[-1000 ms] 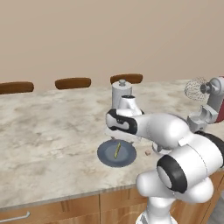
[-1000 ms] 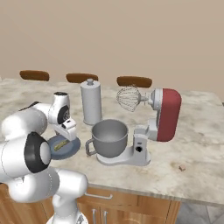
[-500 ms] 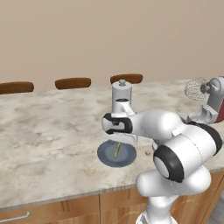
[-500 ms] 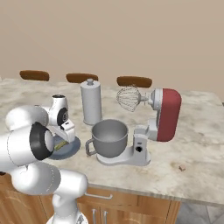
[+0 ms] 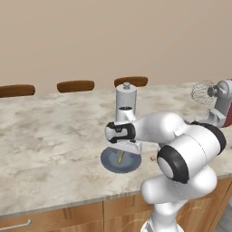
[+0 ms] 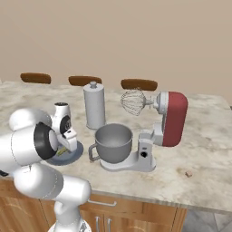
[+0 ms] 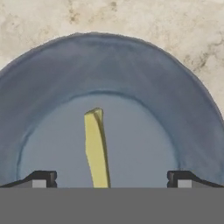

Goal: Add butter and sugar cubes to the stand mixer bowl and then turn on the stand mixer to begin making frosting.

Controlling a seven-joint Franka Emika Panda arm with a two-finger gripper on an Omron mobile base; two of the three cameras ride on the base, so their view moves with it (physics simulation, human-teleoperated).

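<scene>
Over plate (image 7: 183,87), gripper (image 7: 108,177) wide open, empty; butter (image 7: 96,148) near end cut off, perhaps between fingertips.

Butter stick on the plate

A thin yellow butter stick (image 7: 96,148) lies in the round blue-grey plate (image 7: 52,70), between the wide-apart dark fingertips (image 7: 41,178).

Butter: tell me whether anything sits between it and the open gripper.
Nothing visible does. The butter lies bare on the plate, and the open gripper hangs right over it, one fingertip on each side.
</scene>
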